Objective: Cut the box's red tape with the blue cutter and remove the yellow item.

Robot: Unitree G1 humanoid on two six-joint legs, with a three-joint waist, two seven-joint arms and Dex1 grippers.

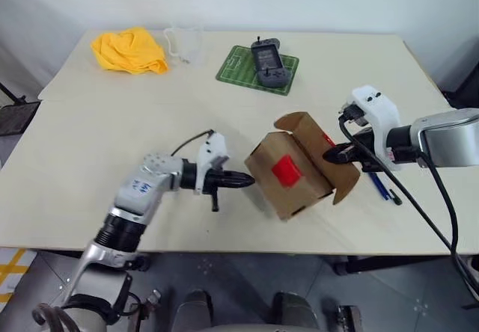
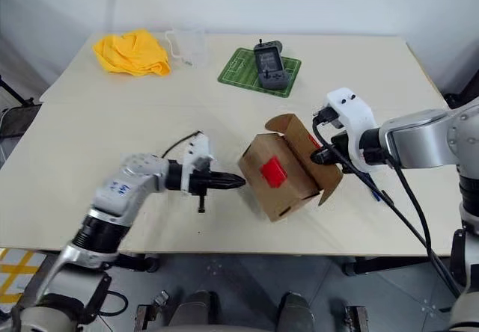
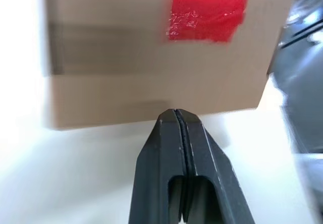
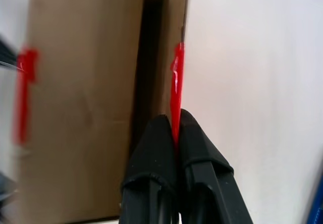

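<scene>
Though tilted up off the table [image 1: 90, 145] near its front edge, the box [image 1: 288, 179] reads plainly as a small brown cardboard carton with flaps spread open at its upper right end; a bright red square of the red tape [image 1: 285, 170] on the face turned toward the camera, another strip of red along the edge of a flap in the right wrist view; inside of the carton dark, contents impossible to make out. Left gripper [image 1: 243, 180] just beside the carton's lower left corner, fingers [image 3: 174, 148] pressed fully together with nothing between them, tips at the cardboard edge though contact hard to confirm. Right gripper [image 1: 334, 152] at the open end, fingers [image 4: 161, 148] clamped on the red-taped flap edge. Blue cutter [image 1: 378, 185] on the table just right of the box, largely hidden behind the right arm and its cable. Farther back, a green mat [image 1: 257, 64] bearing a grey handheld device [image 1: 269, 61]; a clear container [image 1: 185, 43]; a crumpled yellow cloth [image 1: 129, 50] at the far left.
</scene>
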